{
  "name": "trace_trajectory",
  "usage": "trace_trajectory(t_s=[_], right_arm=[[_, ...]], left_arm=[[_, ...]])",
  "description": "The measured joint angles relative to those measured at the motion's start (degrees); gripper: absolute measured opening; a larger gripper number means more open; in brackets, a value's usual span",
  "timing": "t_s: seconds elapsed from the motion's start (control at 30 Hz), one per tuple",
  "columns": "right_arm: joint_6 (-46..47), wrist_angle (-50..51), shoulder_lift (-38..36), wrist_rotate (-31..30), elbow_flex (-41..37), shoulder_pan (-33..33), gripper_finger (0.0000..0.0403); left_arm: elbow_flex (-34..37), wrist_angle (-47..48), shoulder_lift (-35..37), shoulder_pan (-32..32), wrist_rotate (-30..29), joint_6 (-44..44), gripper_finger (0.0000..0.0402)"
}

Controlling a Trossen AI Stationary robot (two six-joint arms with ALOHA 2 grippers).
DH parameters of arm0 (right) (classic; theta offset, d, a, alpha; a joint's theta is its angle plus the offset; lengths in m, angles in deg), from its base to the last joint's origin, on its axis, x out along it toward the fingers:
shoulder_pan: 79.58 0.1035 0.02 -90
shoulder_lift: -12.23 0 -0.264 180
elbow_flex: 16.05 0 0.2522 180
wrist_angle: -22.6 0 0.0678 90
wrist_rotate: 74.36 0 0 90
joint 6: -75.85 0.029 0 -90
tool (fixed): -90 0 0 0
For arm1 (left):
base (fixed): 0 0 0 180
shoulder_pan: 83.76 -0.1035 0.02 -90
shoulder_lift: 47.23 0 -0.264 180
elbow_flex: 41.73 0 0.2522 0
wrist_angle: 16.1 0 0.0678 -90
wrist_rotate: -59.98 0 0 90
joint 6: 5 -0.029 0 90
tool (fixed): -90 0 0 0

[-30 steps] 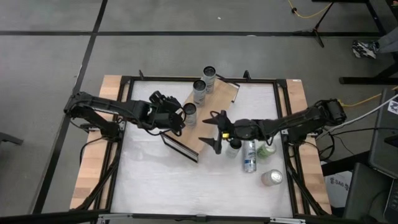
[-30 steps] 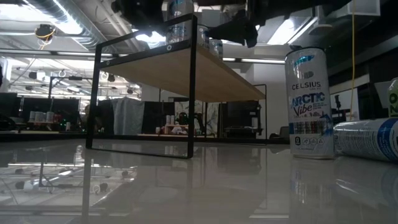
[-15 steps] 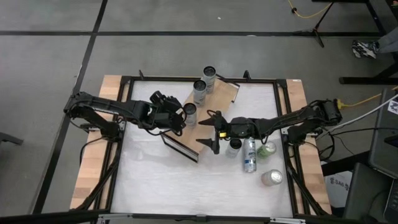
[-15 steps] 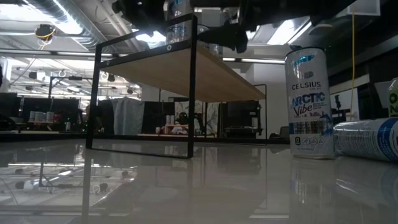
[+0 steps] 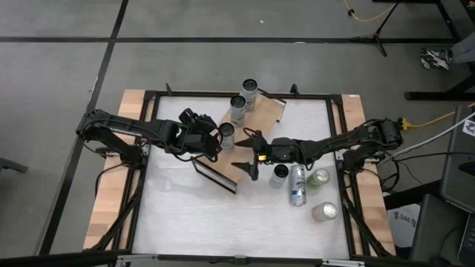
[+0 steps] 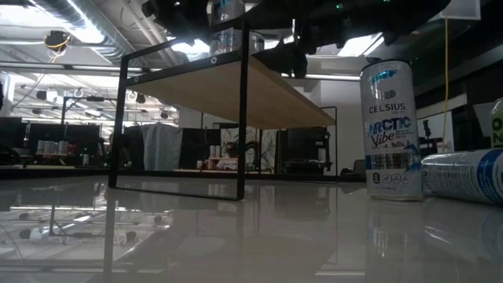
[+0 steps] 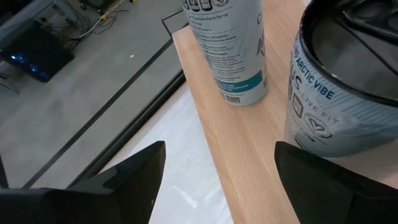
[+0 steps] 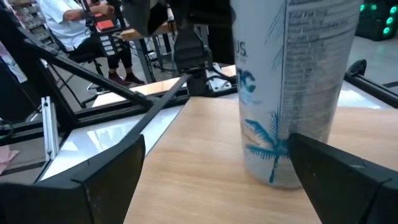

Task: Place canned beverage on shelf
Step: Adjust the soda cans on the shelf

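The shelf, a light-wood board on a black frame, stands slantwise on the table. Three cans stand upright on the board: one at the far end, one in the middle, and the nearest. My left gripper is open just left of the nearest can; the board's edge and white tabletop lie between its fingers. My right gripper hovers wide open over the board on that can's right. In the right wrist view the can stands ahead of the fingers.
On the white tabletop right of the shelf are an upright can, a can lying on its side, a green can and another upright can. In the low view the Celsius can stands beside the lying can.
My right gripper has moved slightly toward the table's left edge, nearer the nearest can on the shelf. Its fingers stay wide open. The cans have not moved.
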Motion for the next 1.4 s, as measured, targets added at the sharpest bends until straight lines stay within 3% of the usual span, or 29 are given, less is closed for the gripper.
trace_trajectory(t_s=[1.03,1.4], right_arm=[[-0.04,-1.28,0.22,-0.65,0.02,-4.41,0.0385],[-0.04,7.11,-3.15,-0.63,0.04,-4.33,0.0385]], left_arm=[[0.0,0.14,0.0,2.62,4.74,-1.42,0.0299],[0.0,2.47,0.0,0.42,4.28,-1.49,0.0299]])
